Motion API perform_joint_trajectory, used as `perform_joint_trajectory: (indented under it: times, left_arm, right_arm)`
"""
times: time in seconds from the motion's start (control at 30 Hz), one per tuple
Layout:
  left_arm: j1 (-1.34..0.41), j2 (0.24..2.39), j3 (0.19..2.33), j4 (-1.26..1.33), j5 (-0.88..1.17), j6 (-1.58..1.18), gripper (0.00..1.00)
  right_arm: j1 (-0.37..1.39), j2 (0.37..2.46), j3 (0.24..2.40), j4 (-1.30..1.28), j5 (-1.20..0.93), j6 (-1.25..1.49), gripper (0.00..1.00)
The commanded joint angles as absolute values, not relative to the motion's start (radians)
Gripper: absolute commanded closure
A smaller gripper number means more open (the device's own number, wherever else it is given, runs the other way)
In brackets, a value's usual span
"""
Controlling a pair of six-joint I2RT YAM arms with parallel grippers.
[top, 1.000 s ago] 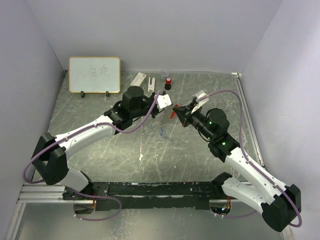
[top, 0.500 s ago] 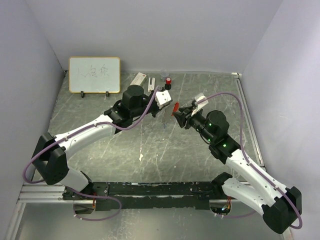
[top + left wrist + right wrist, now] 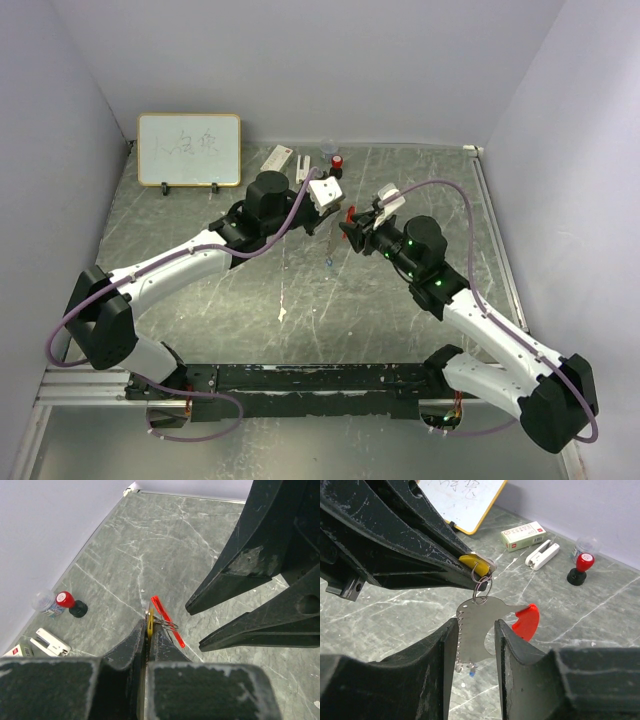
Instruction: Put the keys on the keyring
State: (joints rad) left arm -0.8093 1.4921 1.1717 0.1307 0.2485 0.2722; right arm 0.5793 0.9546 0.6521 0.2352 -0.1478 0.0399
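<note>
My left gripper is shut on the tan-gold key, seen edge-on in the left wrist view. A small wire ring links the key to the keyring's flat tag, silvery with a red end. A beaded chain runs down the tag's left edge. My right gripper is partly open around the tag, which hangs from the ring above the table. The blue key hangs below the tag. In the top view both grippers meet at mid-table, with the blue key under them.
At the back stand a whiteboard, a white box with a red mark, a white stapler, a red-and-black cylinder and a small clear jar. Grey walls close in on three sides.
My right gripper has barely moved and is still close to the left gripper's fingertips. The blue key swung a little. The left arm has barely moved.
</note>
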Motion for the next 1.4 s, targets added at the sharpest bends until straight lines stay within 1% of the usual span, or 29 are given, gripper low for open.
perform_joint_trajectory:
  times: [0.0,0.17,0.8,0.93,0.97,1.03,1.1,1.13,1.37]
  left_arm:
    - [-0.818,1.481,1.179,0.172,0.235,0.250,0.93]
    - [-0.819,1.483,1.174,0.173,0.240,0.247,0.93]
    - [-0.828,1.500,1.179,0.157,0.249,0.250,0.93]
    - [-0.830,1.500,1.179,0.154,0.251,0.252,0.93]
    - [-0.831,1.500,1.180,0.154,0.252,0.252,0.93]
    - [-0.830,1.499,1.178,0.153,0.248,0.253,0.93]
    - [-0.830,1.499,1.177,0.152,0.241,0.255,0.93]
    - [-0.831,1.500,1.177,0.151,0.236,0.255,0.93]
    - [-0.831,1.506,1.188,0.131,0.174,0.261,0.93]
  right_arm:
    - [0.583,0.972,0.675,0.289,-0.158,0.031,0.66]
    - [0.584,0.985,0.684,0.303,-0.157,0.031,0.69]
    - [0.584,1.022,0.715,0.322,-0.148,0.018,0.72]
    - [0.584,1.034,0.716,0.328,-0.141,0.014,0.76]
    - [0.584,1.035,0.716,0.330,-0.136,0.014,0.78]
    - [0.584,1.037,0.718,0.331,-0.126,0.013,0.86]
    - [0.584,1.033,0.718,0.332,-0.108,0.015,0.99]
    - [0.584,1.031,0.719,0.327,-0.102,0.015,1.00]
    - [0.584,0.969,0.700,0.295,-0.073,0.007,1.00]
